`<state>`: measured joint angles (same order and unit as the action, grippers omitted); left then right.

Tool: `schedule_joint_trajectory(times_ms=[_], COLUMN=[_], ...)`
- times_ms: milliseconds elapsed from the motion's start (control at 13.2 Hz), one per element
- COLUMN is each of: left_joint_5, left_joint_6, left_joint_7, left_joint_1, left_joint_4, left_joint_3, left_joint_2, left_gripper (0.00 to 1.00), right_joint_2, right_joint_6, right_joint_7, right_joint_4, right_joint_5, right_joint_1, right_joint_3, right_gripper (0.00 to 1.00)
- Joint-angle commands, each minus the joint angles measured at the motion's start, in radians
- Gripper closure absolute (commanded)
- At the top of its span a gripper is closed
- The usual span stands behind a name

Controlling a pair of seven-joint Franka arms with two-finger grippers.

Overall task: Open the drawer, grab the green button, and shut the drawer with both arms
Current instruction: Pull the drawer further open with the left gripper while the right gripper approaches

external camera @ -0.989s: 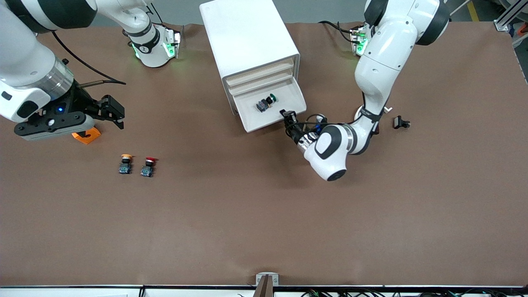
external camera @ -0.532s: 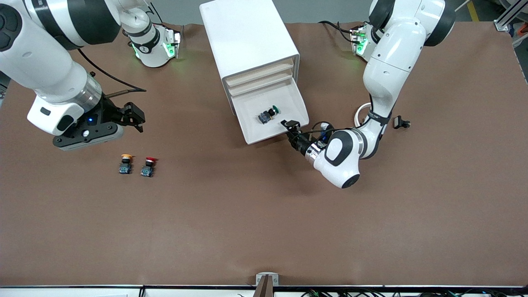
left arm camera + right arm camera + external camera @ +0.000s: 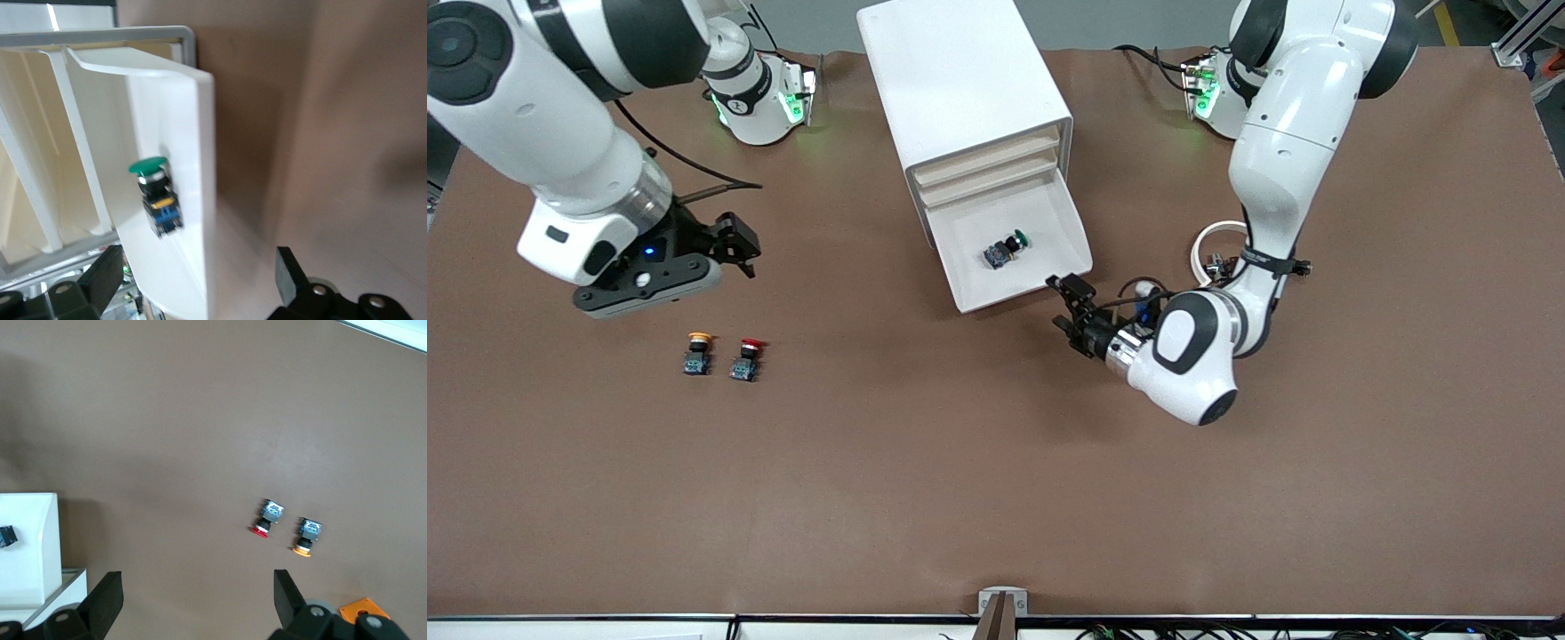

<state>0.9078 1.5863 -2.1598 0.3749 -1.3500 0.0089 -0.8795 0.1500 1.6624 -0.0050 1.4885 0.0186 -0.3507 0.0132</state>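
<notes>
The white cabinet [image 3: 960,80] stands at the robots' edge of the table. Its bottom drawer [image 3: 1040,218] is pulled out. The green-capped button [image 3: 1005,248] lies on its side in the drawer. My left gripper [image 3: 1074,307] is open and empty, just off the drawer's front corner at the left arm's end and clear of it. The left wrist view shows the drawer [image 3: 180,133], the button [image 3: 155,193] and my left gripper [image 3: 197,280] open. My right gripper [image 3: 734,244] is open and empty over the table at the right arm's end, also seen in the right wrist view [image 3: 197,597].
An orange-capped button [image 3: 698,352] and a red-capped button [image 3: 747,358] stand side by side nearer the front camera than the right gripper. An orange flat piece [image 3: 363,612] lies under that gripper. A white curved piece lies beside the left arm.
The left gripper drew the drawer out a little more, then backed off its front toward the front camera. The right arm moved over the table toward the cabinet.
</notes>
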Motion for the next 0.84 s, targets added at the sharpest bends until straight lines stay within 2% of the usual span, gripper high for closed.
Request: schedule_joint_trajectory(times_ms=[0, 152, 228, 532, 760], left_joint_5=[-0.074, -0.159, -0.171, -0.247, -0.332], left_joint_6=[-0.029, -0.046, -0.049, -0.051, -0.049], left_joint_7=[0.003, 0.021, 0.046, 0.185, 0.268], left_joint_1=[-0.002, -0.019, -0.043, -0.123, -0.142], left_joint_4=[0.072, 0.084, 0.092, 0.107, 0.126], left_joint_3=[0.063, 0.095, 0.108, 0.111, 0.117], left_joint_2=[0.016, 0.03, 0.046, 0.1, 0.135], left_gripper=[0.0, 0.0, 0.0, 0.0, 0.0], right_joint_2=[0.008, 0.016, 0.023, 0.068, 0.123], right_joint_6=[-0.016, -0.016, -0.016, -0.015, 0.005], right_joint_7=[0.003, 0.049, 0.141, 0.617, 0.946], right_joint_4=[-0.017, -0.014, -0.014, -0.014, -0.016], right_joint_5=[-0.011, -0.009, -0.012, -0.012, -0.014], right_joint_1=[-0.054, -0.117, -0.126, -0.263, -0.364], right_joint_3=[0.004, 0.005, 0.004, 0.004, 0.004], right_gripper=[0.0, 0.0, 0.0, 0.0, 0.0])
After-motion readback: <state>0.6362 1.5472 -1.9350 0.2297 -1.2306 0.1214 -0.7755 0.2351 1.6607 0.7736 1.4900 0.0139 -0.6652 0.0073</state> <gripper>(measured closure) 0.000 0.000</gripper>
